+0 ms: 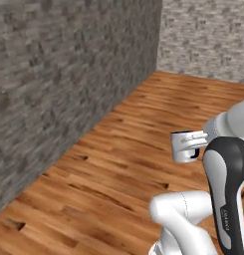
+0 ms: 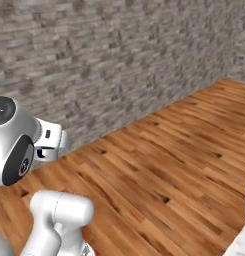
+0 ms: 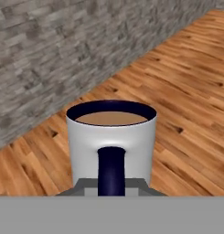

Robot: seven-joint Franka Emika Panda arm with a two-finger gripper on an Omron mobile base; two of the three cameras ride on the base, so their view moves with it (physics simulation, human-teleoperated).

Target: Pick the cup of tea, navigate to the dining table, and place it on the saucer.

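Filling most of both base views, a grey stone wall (image 1: pixel 68 74) runs back to a corner where a second stone wall (image 1: pixel 208 35) meets it, and a wooden plank floor (image 2: pixel 159 165) spreads below them. In front of this stands the white arm (image 1: pixel 225 184), its dark joint cover facing the left base camera. Held up in the air above the floor, well clear of the wall, is the cup of tea (image 1: pixel 183 146) (upright, brown liquid level inside its dark rim). The gripper (image 1: pixel 195 143) is clamped narrowly on the cup's handle side, its pale fingers (image 1: pixel 189 142) wrapped across the mug's wall. In the hand view the cup of tea (image 3: pixel 111 137) sits close, its dark handle (image 3: pixel 111 169) pointing toward the camera.
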